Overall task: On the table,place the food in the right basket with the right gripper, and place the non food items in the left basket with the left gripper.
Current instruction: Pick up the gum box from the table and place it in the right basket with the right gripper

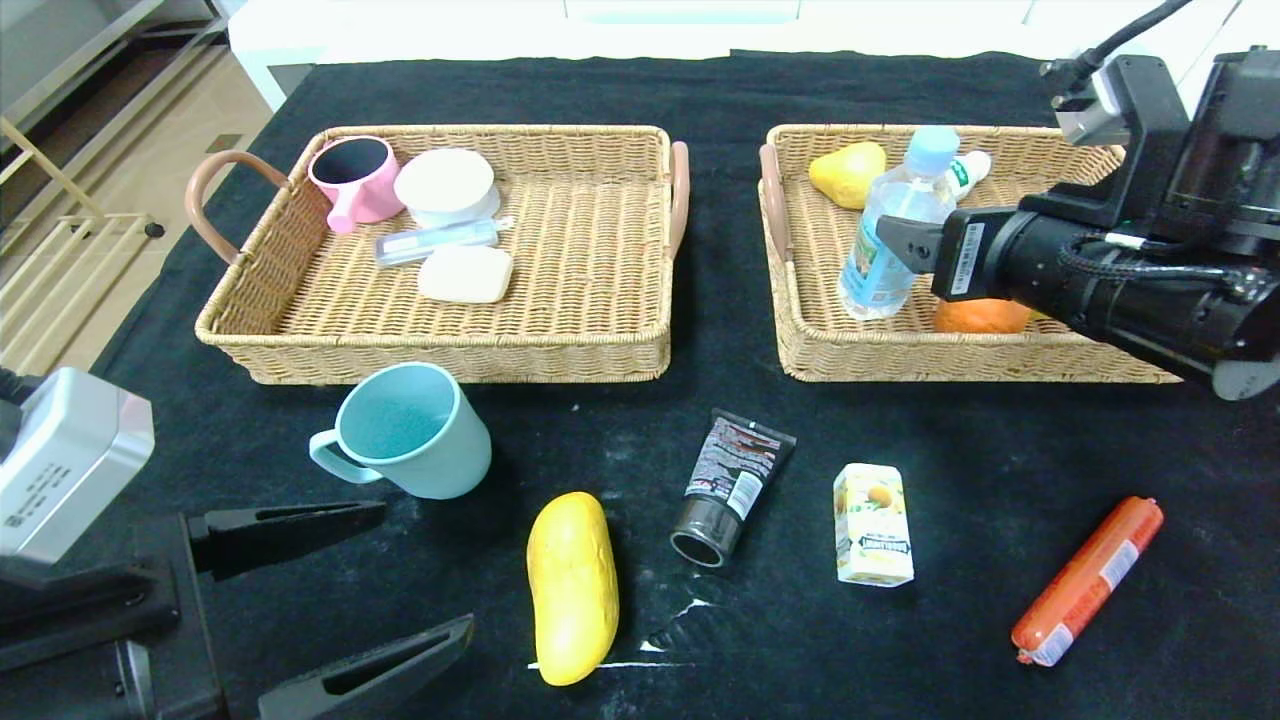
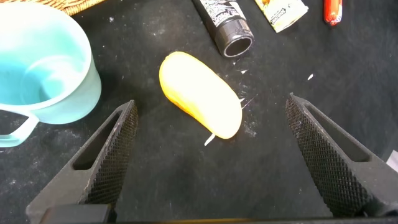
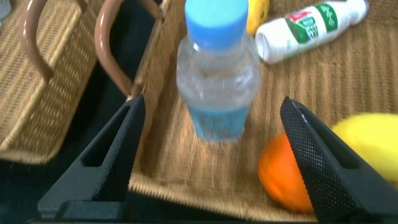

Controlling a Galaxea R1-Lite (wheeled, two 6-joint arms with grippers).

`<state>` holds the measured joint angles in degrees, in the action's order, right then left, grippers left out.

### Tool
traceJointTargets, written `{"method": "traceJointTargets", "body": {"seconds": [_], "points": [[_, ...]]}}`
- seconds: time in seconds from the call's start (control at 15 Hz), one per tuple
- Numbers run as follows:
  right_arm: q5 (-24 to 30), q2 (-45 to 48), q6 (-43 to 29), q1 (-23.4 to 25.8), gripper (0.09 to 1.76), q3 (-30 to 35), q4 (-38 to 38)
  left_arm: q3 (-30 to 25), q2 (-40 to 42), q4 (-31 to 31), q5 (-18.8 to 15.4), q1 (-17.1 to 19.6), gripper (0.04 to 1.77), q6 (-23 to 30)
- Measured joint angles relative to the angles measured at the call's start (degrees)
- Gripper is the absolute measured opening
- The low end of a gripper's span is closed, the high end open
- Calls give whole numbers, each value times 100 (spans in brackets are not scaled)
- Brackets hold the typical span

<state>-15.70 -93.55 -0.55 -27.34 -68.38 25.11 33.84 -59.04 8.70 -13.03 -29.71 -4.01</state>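
Note:
On the black table lie a teal mug (image 1: pixel 410 430), a yellow mango (image 1: pixel 572 588), a black tube (image 1: pixel 730 485), a juice carton (image 1: pixel 873 524) and a red sausage (image 1: pixel 1090 578). My left gripper (image 1: pixel 425 570) is open and empty, low at the front left, just short of the mango (image 2: pixel 200 93) and beside the mug (image 2: pixel 43 68). My right gripper (image 1: pixel 900 245) is open and empty over the right basket (image 1: pixel 960 365). A water bottle (image 3: pixel 217 68) stands upright just beyond its fingers, with an orange (image 3: pixel 283 174) beside it.
The left basket (image 1: pixel 450 360) holds a pink cup (image 1: pixel 355 180), a white bowl (image 1: pixel 447 185), a clear tube (image 1: pixel 435 240) and a white soap (image 1: pixel 466 273). The right basket also holds a yellow fruit (image 1: pixel 848 172) and a small white bottle (image 3: pixel 311 28).

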Motion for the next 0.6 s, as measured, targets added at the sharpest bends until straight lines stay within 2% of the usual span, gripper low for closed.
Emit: {"method": "traceJointTargets", "body": {"seconds": [0.4, 0.6], "points": [[-152, 1037, -50, -306, 165, 625, -1435, 0, 0, 0, 2, -9, 172, -43], [-321, 1271, -378, -653, 167, 842, -2281, 2, 0, 0, 0, -9, 172, -45]]}}
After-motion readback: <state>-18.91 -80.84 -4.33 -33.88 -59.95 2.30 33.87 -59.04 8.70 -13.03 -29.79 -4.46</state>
